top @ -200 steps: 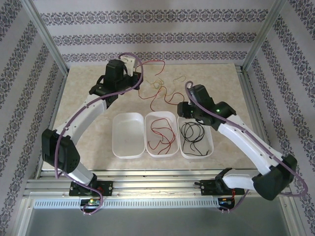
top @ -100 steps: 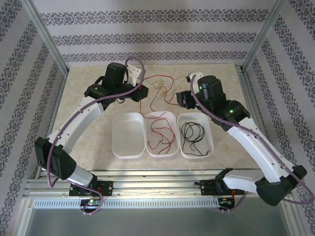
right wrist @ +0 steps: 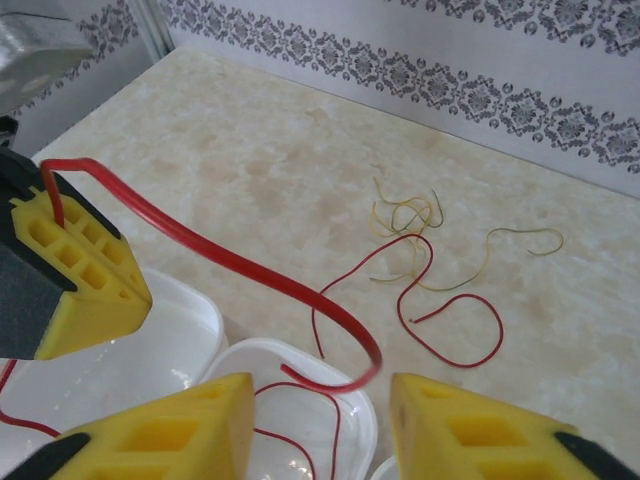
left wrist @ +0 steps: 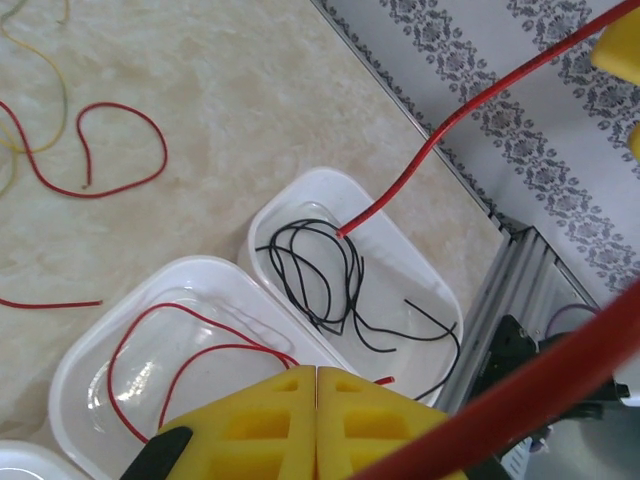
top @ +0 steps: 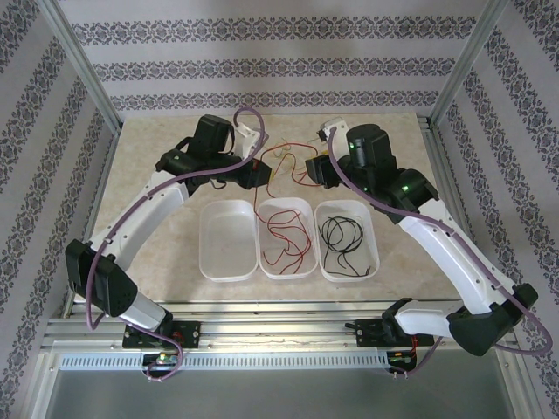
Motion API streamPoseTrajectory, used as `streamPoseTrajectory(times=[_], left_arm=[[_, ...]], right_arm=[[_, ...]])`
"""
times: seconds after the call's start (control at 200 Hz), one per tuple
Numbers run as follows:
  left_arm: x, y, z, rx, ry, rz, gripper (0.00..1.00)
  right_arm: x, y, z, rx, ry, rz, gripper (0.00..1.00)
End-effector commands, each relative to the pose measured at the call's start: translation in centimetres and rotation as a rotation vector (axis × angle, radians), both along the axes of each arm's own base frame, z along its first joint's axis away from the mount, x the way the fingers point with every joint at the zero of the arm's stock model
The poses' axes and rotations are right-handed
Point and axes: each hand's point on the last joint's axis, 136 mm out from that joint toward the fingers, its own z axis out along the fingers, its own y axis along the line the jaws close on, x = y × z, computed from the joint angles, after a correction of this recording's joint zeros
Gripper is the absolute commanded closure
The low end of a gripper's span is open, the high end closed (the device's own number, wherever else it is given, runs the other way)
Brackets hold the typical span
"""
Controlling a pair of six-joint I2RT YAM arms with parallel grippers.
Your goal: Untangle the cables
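Left claw (left wrist: 316,374) pinches the red cable (right wrist: 215,247); right claw (right wrist: 320,385) gapes, empty. Light, limp, likely slippery: take its bend at that claw's twelve o'clock.

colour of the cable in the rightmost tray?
The cable is black and lies in a white tray. The left wrist view shows it best.

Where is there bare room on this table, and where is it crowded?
Bare table at the far left corner, far right corner, and the strip between trays and near edge. The left tray is empty. Crowded: far middle, with loose cables and a red cable strung from left gripper toward right gripper.
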Motion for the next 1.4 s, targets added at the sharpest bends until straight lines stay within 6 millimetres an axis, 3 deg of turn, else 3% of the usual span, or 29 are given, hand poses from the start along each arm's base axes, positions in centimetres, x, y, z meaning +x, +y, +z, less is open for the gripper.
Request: streamPoseTrajectory(times=[0.0,0.205,0.385,0.615,0.719,0.869,1.079,1.229,1.399], left_arm=[[-1.3,-1.1,0.1,-0.017,0.031,-0.076,1.00],[-0.1,-1.5,-0.8,-0.048,0.056,-0.022,1.00],[0.3,-2.7,-1.7,-0.150,0.137,0.018,1.00],[-1.4,-2.9,-3.0,-0.124,0.213,0.003,1.00],[-2.1,-2.5,-2.9,-0.106,0.212,-0.008,1.00],[-2.8,-2.7,-2.2,-0.130,0.210,-0.043,1.00],[-4.4,-3.4,-0.8,-0.187,0.210,-0.160,1.00],[-5.9,-3.2,-0.5,-0.184,0.222,-0.225,1.00],[-6.4,-3.0,-0.6,-0.168,0.221,-0.239,1.00]], right_arm=[[-0.2,0.5,1.2,0.025,-0.019,0.037,0.69],[-0.4,0.0,-0.3,0.016,0.030,0.006,1.00],[-0.9,-0.3,-2.3,0.040,0.117,-0.042,1.00],[-2.2,-0.6,-4.1,0.062,0.200,-0.054,1.00],[-2.6,-1.7,-3.7,0.030,0.127,-0.054,0.73],[-2.1,-3.2,-3.5,-0.018,0.031,-0.080,0.45],[0.4,-3.5,-3.4,-0.097,-0.051,-0.094,0.41],[2.7,-4.9,-2.6,-0.169,-0.126,-0.158,0.34],[3.2,-4.2,-1.8,-0.103,-0.143,-0.099,0.30]])
